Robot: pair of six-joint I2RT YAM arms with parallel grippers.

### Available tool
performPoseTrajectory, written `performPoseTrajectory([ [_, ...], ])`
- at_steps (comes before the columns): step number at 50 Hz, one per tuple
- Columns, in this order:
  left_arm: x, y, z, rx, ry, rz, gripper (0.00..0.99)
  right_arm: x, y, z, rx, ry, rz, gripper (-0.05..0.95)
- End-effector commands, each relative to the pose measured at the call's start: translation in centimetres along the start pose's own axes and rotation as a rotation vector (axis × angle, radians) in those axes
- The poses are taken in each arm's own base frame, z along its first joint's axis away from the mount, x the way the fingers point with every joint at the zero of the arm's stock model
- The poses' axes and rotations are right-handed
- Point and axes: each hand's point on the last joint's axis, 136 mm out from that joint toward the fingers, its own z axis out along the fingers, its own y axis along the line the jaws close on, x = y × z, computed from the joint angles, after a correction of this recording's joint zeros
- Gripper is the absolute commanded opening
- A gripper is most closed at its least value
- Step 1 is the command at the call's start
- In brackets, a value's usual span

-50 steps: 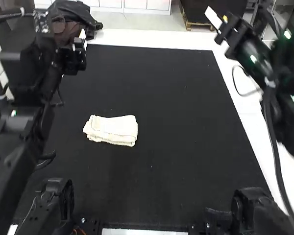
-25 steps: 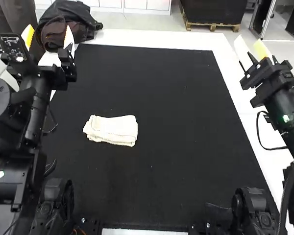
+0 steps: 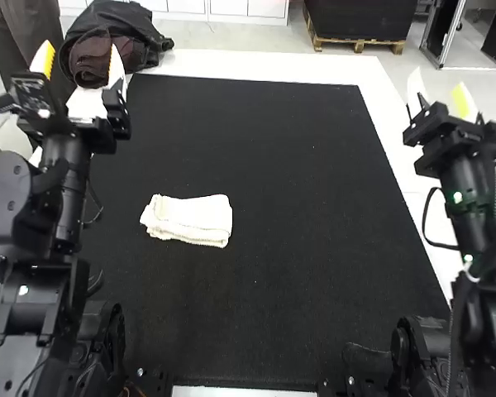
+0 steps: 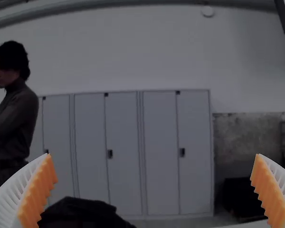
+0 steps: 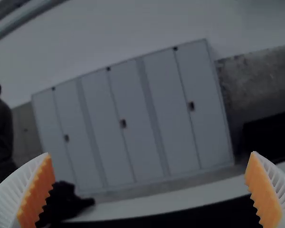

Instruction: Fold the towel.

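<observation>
The cream towel (image 3: pixel 188 220) lies as a small, layered, folded bundle on the black mat, left of the middle. My left gripper (image 3: pixel 81 73) is raised at the far left, beyond the towel and apart from it. Over the right edge of the table my right gripper (image 3: pixel 441 98) is held up, well away from the towel. Wide apart stand the ribbed fingers of the left gripper (image 4: pixel 153 190) in its wrist view, with nothing between them. The right gripper (image 5: pixel 149 190) is open too, its orange pads far apart.
A black mat (image 3: pixel 273 306) covers most of the white table (image 3: pixel 264 63). Dark clothing (image 3: pixel 120 41) is heaped at the table's far left corner. A black cable (image 3: pixel 430 217) hangs in a loop beside the right arm.
Both raised grippers have shifted: the left one moved to the view's left, the right one outward to the right and nearer, their arms straightening. The towel has stayed as it was.
</observation>
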Motion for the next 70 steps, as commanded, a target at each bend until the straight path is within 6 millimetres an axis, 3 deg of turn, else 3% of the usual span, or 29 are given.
performPoseTrajectory([
  [1, 0.4, 0.2, -0.2, -0.016, -0.023, 0.112, 0.961, -0.7, -1.8, 0.0, 0.091, -0.082, -0.086, 0.92],
  [5, 1.2, 0.4, -0.4, -0.033, -0.059, 0.177, 0.961, -0.4, -0.9, 0.2, 0.022, -0.125, -0.171, 0.92],
  [11, 2.4, 1.5, -0.9, -0.108, -0.101, 0.188, 0.961, 0.8, -1.5, 0.2, 0.031, -0.164, -0.258, 0.92],
  [18, 4.9, 2.3, -1.6, -0.166, -0.081, 0.227, 0.961, 4.6, -3.5, 0.2, 0.087, -0.119, -0.395, 0.92],
  [24, 8.4, 2.9, -1.6, -0.183, 0.064, 0.232, 0.961, 7.5, -5.0, 0.1, 0.122, -0.058, -0.42, 0.92],
  [33, 12.6, 3.2, -2.2, -0.197, 0.225, 0.133, 0.961, 12.6, -6.8, -0.3, 0.15, 0.166, -0.426, 0.92],
  [42, 17.8, 3.5, -4.1, -0.226, 0.446, 0.071, 0.962, 19.0, -8.6, -2.5, 0.175, 0.45, -0.41, 0.92],
  [45, 19.2, 3.5, -4.8, -0.223, 0.507, 0.08, 0.964, 19.3, -8.6, -2.6, 0.165, 0.466, -0.415, 0.92],
  [70, 19.2, 3.4, -4.8, -0.219, 0.51, 0.076, 0.964, 19.4, -8.3, -2.6, 0.146, 0.471, -0.411, 0.92],
])
